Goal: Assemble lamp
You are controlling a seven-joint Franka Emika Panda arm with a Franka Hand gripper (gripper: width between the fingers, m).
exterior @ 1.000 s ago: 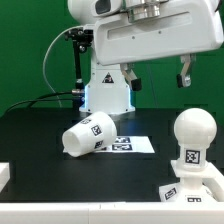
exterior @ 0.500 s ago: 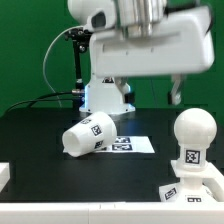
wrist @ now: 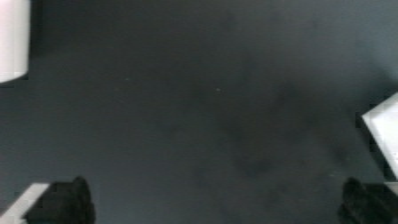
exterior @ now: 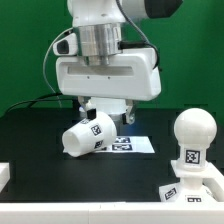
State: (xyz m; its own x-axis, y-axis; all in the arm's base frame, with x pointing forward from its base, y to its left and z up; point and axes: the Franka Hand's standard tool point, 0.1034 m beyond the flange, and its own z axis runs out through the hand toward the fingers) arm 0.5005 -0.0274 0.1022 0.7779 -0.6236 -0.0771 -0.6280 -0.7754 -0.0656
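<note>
Shade [exterior: 88,135] beside marker board [exterior: 135,145]

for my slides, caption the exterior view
Robot hand above the tipped lamp shade; bulb seated on its base.

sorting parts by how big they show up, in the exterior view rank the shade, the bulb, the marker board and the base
1. Shade, lying on its side, looks largest.
2. Bulb, standing on the base, comes close; it sits nearer the camera, so this order is unsure.
3. Marker board, partly hidden behind the shade.
4. Base, cut off by the frame edge, so unsure.
</note>
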